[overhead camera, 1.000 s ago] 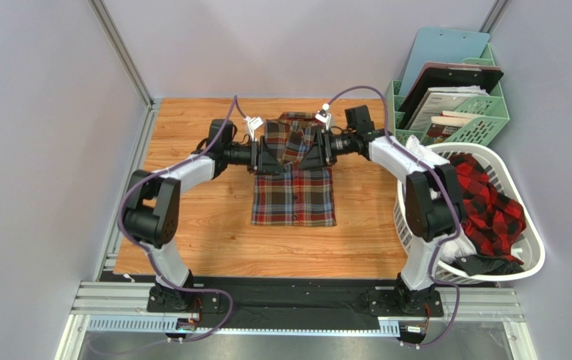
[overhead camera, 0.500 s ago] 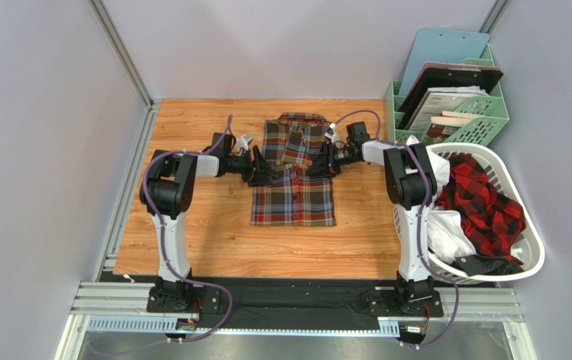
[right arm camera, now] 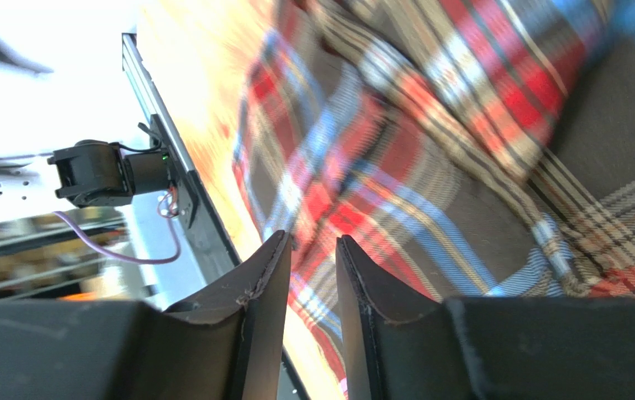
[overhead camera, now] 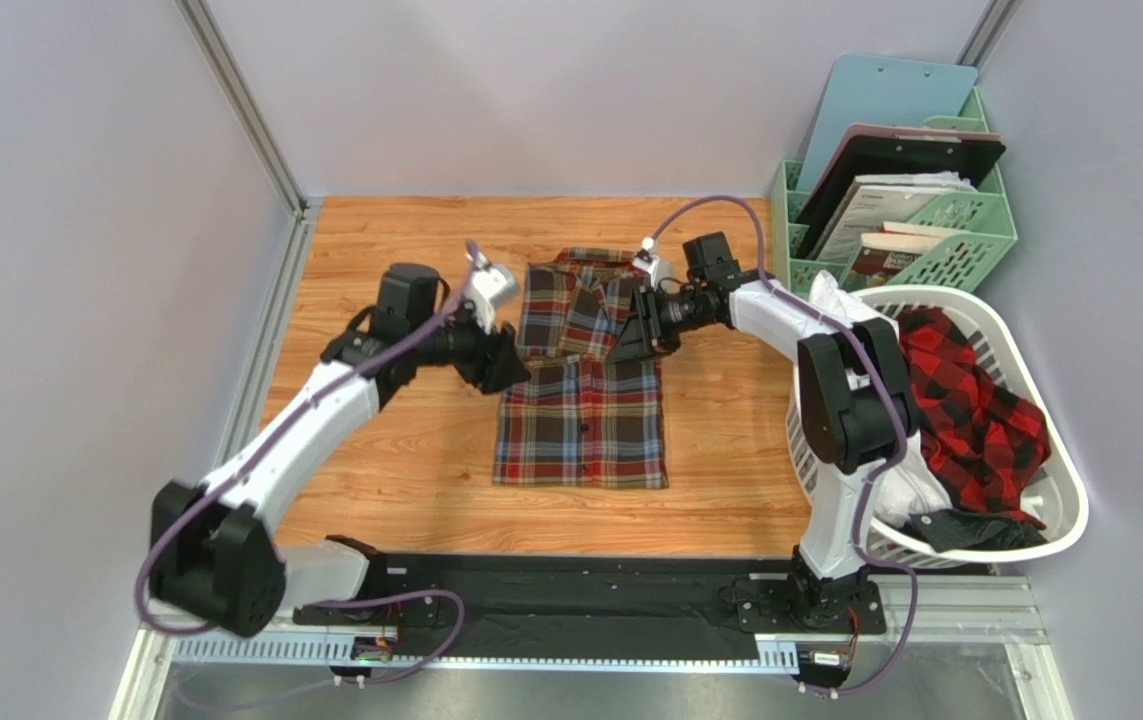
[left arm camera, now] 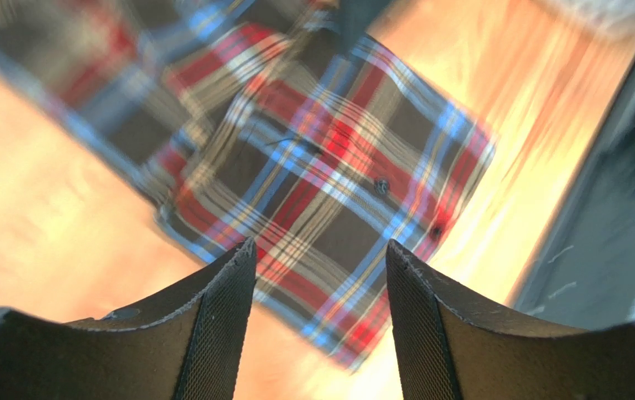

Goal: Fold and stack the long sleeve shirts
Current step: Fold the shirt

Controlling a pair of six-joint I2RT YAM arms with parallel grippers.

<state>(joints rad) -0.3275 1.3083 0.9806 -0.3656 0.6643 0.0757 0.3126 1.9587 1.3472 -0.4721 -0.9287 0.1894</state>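
Blur smears the tartan shirt (left arm camera: 329, 167) in both wrist views.

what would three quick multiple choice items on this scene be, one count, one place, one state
1. Shirts lying on the wooden table: A one, B two, C three.
2. The red-and-black check shirt is: A on the table, B in the white laundry basket, C held by an arm.
3. The left gripper is: A shut on a sleeve, B shut on a collar, C open.
Answers: A, only the dark tartan shirt lies there; B, it is heaped in the basket; C, its fingers stand apart, nothing between.
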